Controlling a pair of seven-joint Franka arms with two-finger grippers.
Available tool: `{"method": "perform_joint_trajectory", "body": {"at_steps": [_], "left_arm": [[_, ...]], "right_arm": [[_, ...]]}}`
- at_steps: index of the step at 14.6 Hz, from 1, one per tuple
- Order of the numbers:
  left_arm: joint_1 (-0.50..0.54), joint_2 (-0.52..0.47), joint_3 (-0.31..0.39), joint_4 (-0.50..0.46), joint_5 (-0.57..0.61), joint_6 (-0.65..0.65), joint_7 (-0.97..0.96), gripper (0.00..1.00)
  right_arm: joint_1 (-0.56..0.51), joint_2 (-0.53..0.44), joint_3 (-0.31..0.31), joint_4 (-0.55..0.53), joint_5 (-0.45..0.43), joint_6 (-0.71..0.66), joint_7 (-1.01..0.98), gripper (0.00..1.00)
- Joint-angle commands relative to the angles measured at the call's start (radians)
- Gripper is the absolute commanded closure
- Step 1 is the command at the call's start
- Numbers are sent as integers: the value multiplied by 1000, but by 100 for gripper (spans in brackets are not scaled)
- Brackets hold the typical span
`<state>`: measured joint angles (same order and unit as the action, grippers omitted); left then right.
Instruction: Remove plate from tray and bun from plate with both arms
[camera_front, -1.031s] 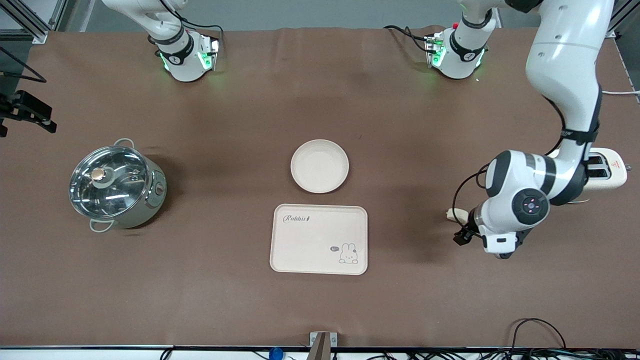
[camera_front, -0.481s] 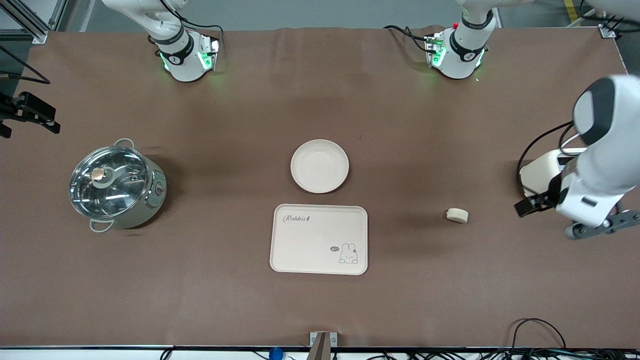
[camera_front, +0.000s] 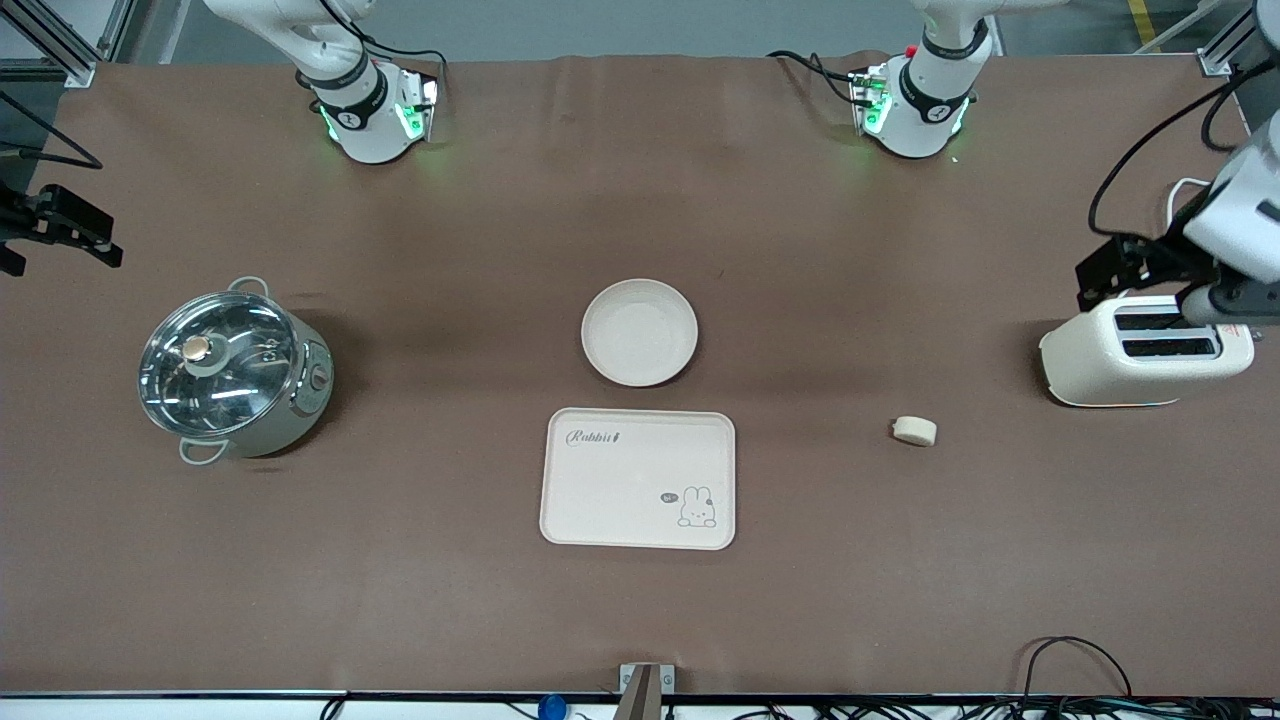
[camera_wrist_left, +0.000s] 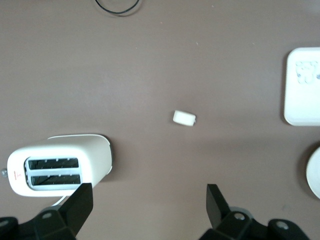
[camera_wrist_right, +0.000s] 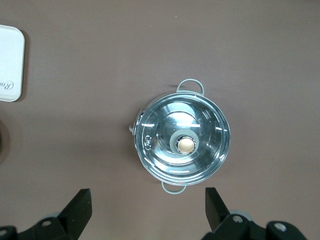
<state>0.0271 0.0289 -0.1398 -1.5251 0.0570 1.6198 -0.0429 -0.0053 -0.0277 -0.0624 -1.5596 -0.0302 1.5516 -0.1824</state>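
A second earlier my left claw (camera_wrist_left: 147, 207) had been low over the tabletop (camera_front: 640, 620) right at the bun (camera_front: 915, 430), my forearm covering most of the toaster (camera_front: 1145, 350). Half a second earlier it had already swung off toward my left arm's end of the tabletop. At this moment it hung above the toaster at that end, its fingers (camera_wrist_left: 80, 207) spread wide with nothing between them. The bun had not moved through any of this: it lay alone on the bare tabletop, between the tray (camera_front: 638, 478) and the toaster, a little nearer the front camera than the toaster and well apart from both.

The plate (camera_front: 640, 332) had stayed put as well, sitting mid-tabletop just beside the tray's farther edge, not touching it. The tray with its rabbit drawing held nothing.

My right claw (camera_wrist_right: 147, 207) waited high over the lidded pot (camera_front: 235, 372) at my right arm's end, fingers (camera_wrist_right: 80, 207) parted wide and gripping nothing. The pot stood exactly where it had been in the earlier frames.
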Motion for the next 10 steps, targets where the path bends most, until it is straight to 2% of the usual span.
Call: {"method": "perform_joint_trajectory", "body": {"at_steps": [1, 4, 10], "left_arm": [[-53, -150, 57, -154, -46, 3, 24, 0], [-70, -225, 57, -214, -58, -36, 26, 0], [-79, -192, 54, -149, -59, -69, 15, 0]], "right_arm": [[4, -9, -2, -11, -7, -4, 17, 0], [2, -9, -2, -11, 7, -1, 17, 0], [2, -9, -2, -10, 9, 5, 17, 0]]}}
